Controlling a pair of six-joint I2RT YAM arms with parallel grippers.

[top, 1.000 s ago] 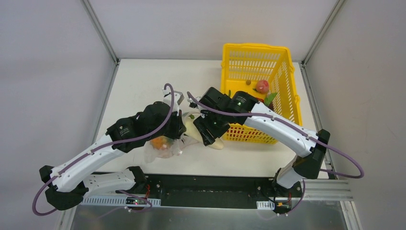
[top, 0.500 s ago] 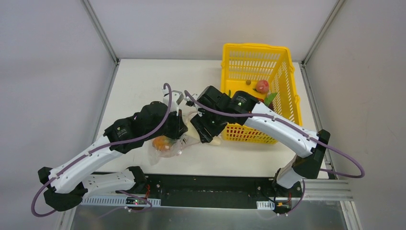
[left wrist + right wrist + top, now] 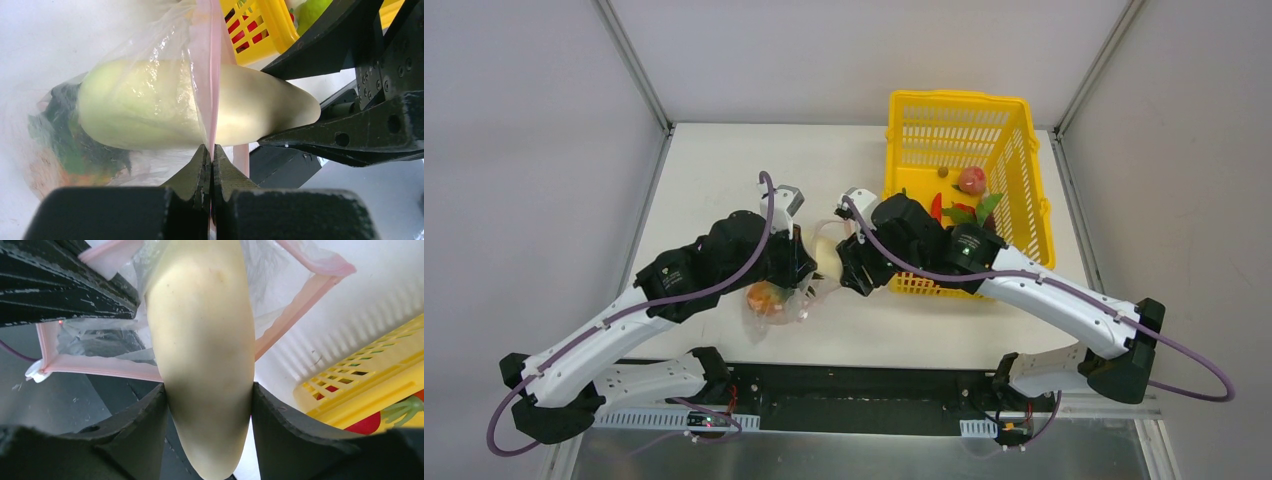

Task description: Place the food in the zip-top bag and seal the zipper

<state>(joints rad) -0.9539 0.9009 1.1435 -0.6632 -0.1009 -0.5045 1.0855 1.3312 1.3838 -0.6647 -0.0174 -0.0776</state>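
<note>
The clear zip-top bag [image 3: 776,305] lies between my two arms with orange and green food inside. My left gripper [image 3: 212,152] is shut on the bag's pink zipper strip [image 3: 216,75] and holds the mouth up. My right gripper [image 3: 207,405] is shut on the white radish [image 3: 202,340], whose front half sits inside the bag mouth; it also shows in the left wrist view [image 3: 150,102] and the top view [image 3: 826,258]. The pink zipper edge [image 3: 295,315] frames the radish. More food, a red piece [image 3: 971,180] and green leaves, stays in the basket.
The yellow slotted basket [image 3: 1014,120] stands at the back right, right beside my right arm. Grey walls close the table on three sides. The black rail runs along the near edge.
My right gripper has carried the radish left and back, further into the bag mouth. My left gripper has lifted the bag edge slightly. The right arm's elbow has swung right.
</note>
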